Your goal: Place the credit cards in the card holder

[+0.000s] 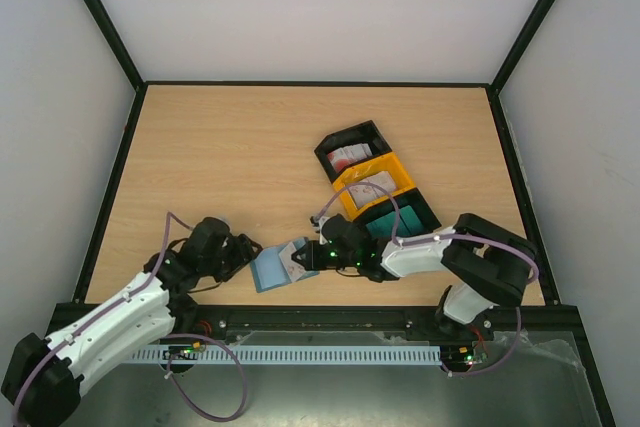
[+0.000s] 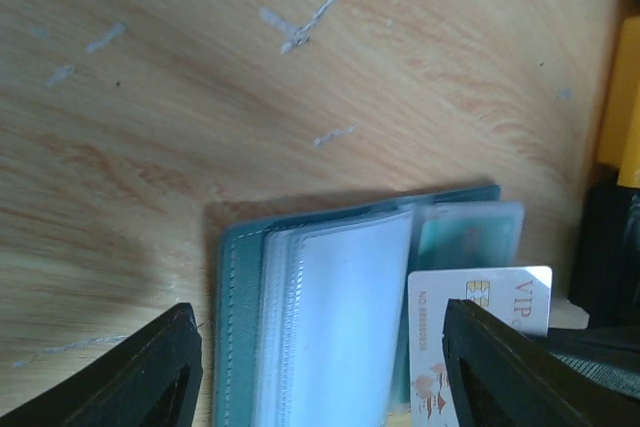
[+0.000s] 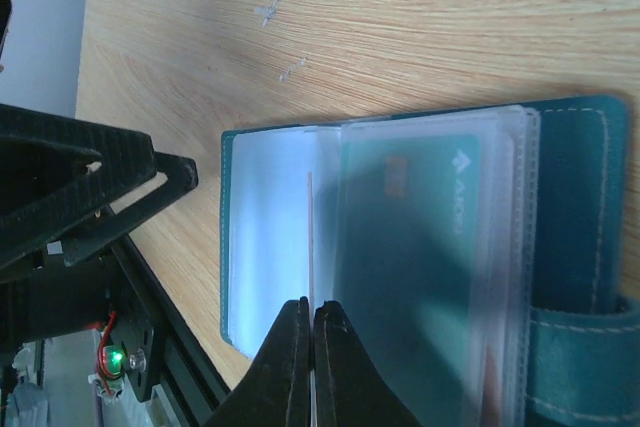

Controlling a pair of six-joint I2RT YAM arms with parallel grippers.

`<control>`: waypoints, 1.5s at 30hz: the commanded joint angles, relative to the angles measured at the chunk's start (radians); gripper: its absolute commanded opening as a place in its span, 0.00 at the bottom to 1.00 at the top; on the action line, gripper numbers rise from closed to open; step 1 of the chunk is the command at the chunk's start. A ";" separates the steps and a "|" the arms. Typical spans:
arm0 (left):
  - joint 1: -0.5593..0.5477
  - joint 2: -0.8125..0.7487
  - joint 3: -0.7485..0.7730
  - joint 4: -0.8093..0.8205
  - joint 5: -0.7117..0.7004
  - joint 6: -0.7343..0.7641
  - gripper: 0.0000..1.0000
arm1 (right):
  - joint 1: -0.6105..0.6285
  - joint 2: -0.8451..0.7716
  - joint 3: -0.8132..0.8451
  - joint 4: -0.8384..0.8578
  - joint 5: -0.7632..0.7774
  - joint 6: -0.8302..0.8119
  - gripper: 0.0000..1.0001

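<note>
Pinched edge-on in the right gripper [image 3: 312, 305], a white credit card [image 2: 428, 342] stands over the open card holder [image 3: 420, 247], which lies flat on the wooden table [image 3: 400, 27] directly beneath the fingertips. Opposite, the left gripper [image 2: 320, 372] gapes wide, with the holder just ahead between its fingers.

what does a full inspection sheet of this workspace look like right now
surface: wood table, faint white scuffs
job's things: wallet open at near edge; one card at its sleeves; teal card already sleeved; more cards in tray
clutter: three-bin tray
grippers: left gripper jaws open, by wallet; right gripper jaws shut on card
cables: purple loops by both arms
surroundings: white walls, black frame
</note>
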 commanded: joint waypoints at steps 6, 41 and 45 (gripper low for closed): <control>-0.033 0.034 -0.033 -0.020 0.047 -0.033 0.62 | 0.015 0.092 0.013 0.158 0.055 0.037 0.02; -0.122 0.143 -0.054 0.030 0.031 -0.039 0.22 | 0.043 0.293 -0.098 0.499 0.074 0.229 0.02; -0.125 0.147 -0.052 0.035 0.029 -0.038 0.22 | 0.046 0.311 -0.097 0.511 0.068 0.232 0.02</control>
